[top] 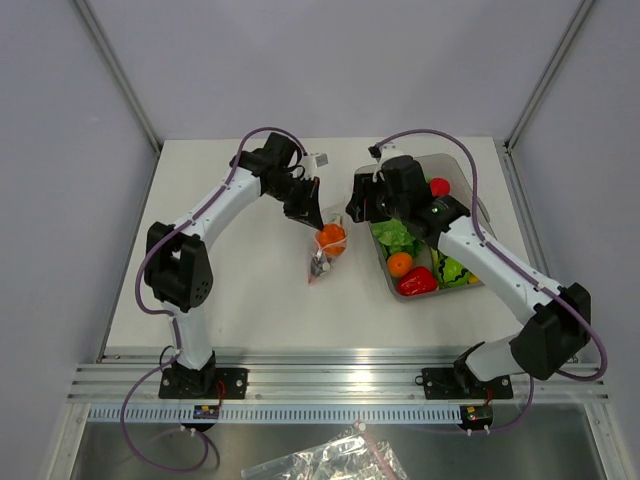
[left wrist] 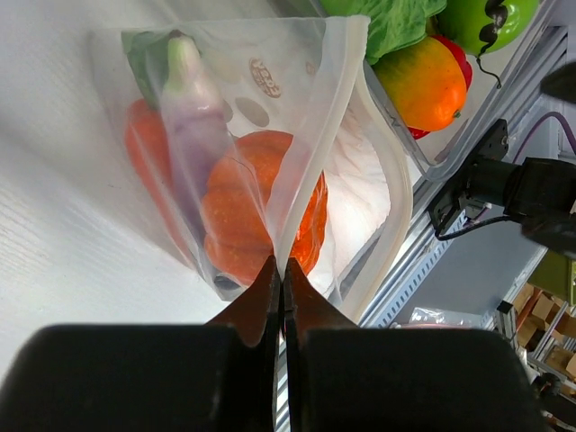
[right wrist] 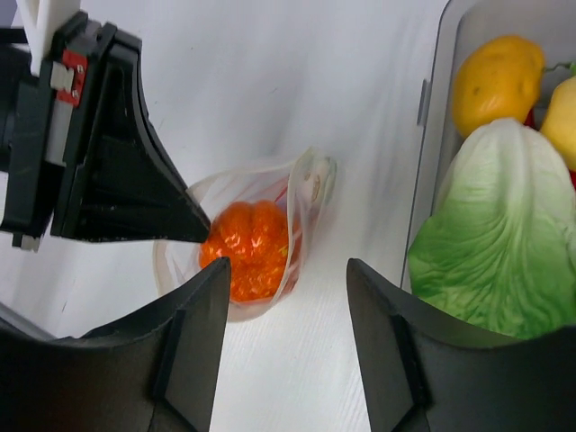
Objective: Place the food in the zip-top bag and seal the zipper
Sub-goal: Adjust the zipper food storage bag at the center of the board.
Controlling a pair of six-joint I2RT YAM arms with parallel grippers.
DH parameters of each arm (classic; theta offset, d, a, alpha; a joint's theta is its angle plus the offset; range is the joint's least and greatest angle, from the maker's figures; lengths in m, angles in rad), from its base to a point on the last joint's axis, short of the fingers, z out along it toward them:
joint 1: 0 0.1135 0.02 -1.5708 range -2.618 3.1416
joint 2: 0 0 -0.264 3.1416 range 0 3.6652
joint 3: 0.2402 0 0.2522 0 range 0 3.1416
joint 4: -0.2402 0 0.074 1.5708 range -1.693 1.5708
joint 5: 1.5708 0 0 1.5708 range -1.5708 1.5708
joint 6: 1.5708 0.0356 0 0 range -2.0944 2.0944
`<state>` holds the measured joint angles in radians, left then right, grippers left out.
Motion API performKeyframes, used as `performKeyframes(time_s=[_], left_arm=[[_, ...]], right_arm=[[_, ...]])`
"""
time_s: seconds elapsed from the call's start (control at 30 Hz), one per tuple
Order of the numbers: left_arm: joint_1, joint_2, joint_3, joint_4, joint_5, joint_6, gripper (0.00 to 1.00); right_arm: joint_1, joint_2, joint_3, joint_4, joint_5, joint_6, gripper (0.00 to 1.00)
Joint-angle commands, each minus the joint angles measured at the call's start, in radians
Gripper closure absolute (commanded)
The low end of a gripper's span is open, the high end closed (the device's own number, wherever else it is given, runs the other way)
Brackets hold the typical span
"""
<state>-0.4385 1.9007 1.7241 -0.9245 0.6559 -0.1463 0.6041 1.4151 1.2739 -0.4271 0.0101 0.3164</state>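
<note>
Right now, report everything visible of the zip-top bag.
The zip-top bag is small, clear, thin plastic with faint white dots and a round printed mark. Its mouth gapes open, the whitish zipper strip unsealed. Inside lie an orange piece, a purple eggplant and a red-orange piece. The left tool pinches one mouth wall; the bag's far end seems to rest on the white table. The right tool hangs open near it, not touching.

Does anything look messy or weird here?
Nothing has spilled. The zip-top bag, pinched at one edge by the left gripper, gapes open, zipper unsealed, the food inside. Oddest: a second crumpled clear bag lies off the table, past the front rail.
</note>
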Motion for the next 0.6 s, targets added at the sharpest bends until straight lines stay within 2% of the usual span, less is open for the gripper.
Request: performKeyframes(time_s=[0.0,0.2,0.43,0.53,0.57], left_arm=[[-0.003,-0.051,0.012,0.035,0.057,0.030,1.00],[-0.002,-0.046,0.049,0.007,0.054,0.048,1.00],[-0.002,-0.045,0.060,0.009,0.047,0.047,1.00],[-0.002,-0.040,0.072,0.009,0.048,0.056,1.00],[-0.002,-0.032,0.078,0.006,0.048,0.057,1.00]], right_arm=[[-0.017,0.074,0.110,-0.038,-0.018,-0.077,0.39],[-0.024,0.206,0.243,-0.107,-0.096,-0.102,0.43],[-0.023,0.251,0.229,-0.121,-0.113,-0.077,0.48],[-0.023,0.252,0.199,-0.113,-0.142,-0.063,0.57],[-0.023,0.257,0.194,-0.111,-0.151,-0.059,0.72]])
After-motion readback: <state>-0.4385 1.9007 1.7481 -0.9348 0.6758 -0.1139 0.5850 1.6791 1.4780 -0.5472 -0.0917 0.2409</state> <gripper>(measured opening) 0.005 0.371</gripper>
